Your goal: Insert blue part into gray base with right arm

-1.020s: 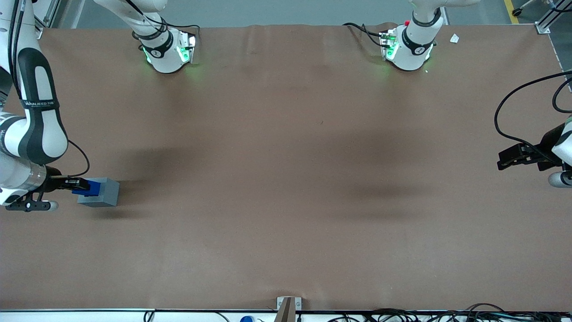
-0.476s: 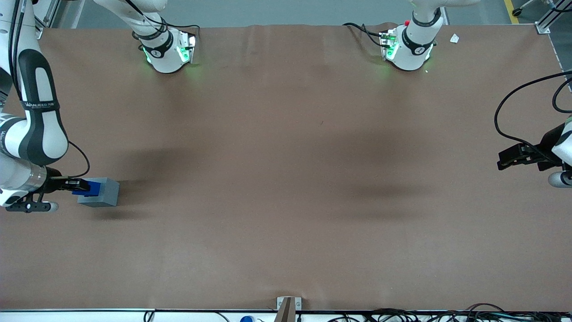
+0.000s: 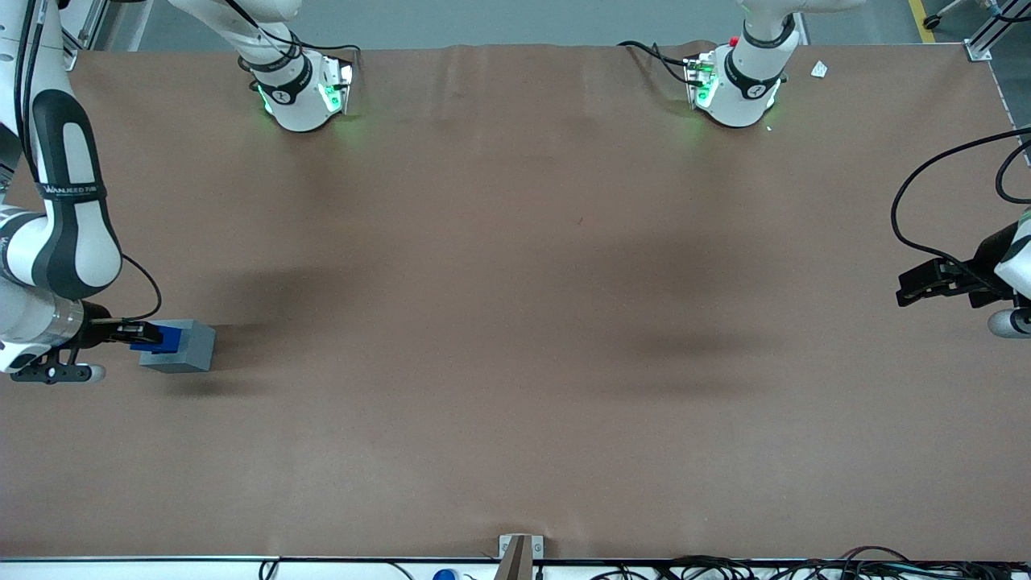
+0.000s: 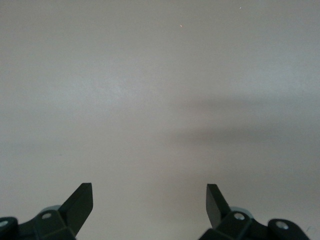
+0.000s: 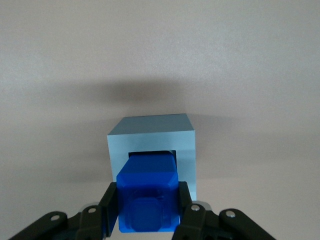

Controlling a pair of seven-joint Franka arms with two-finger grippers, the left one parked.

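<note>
The gray base (image 3: 192,348) hangs over the brown table at the working arm's end. My right arm's gripper (image 3: 150,336) is beside it, shut on the blue part (image 3: 167,338), which is stuck in the base's recess and carries the base. In the right wrist view the black fingers (image 5: 110,206) press both sides of the blue part (image 5: 148,192). Its leading end sits in the square recess of the gray base (image 5: 152,131), and the recess floor is hidden by it. The gripper (image 5: 147,201) holds the part square to the recess.
Two white arm bases with green lights (image 3: 302,93) (image 3: 734,89) stand at the table's edge farthest from the front camera. The brown mat (image 3: 515,322) stretches bare toward the parked arm's end. Cables (image 3: 725,568) lie along the nearest edge.
</note>
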